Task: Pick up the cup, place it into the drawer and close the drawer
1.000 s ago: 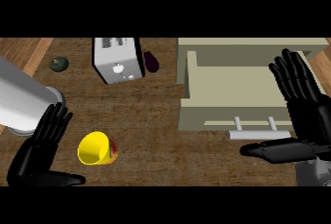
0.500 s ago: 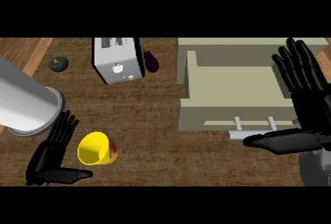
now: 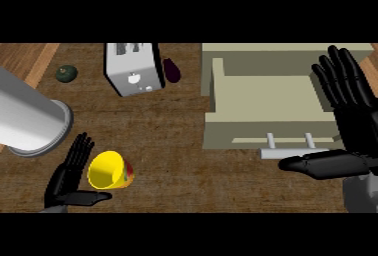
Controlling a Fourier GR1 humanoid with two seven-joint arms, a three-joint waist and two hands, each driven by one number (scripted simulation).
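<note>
Yellow cup (image 3: 109, 170) standing upright, ungrasped; left hand (image 3: 68, 176) spread just beside it. Better curl round rim squarely. Right hand (image 3: 347, 120) spread over open drawer (image 3: 262, 107).

No readable text, labels, numbers or signs anywhere

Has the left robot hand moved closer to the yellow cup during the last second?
Yes. The left robot hand moved right, and its fingers now sit right beside the yellow cup, which itself stayed put on the wooden counter.
</note>
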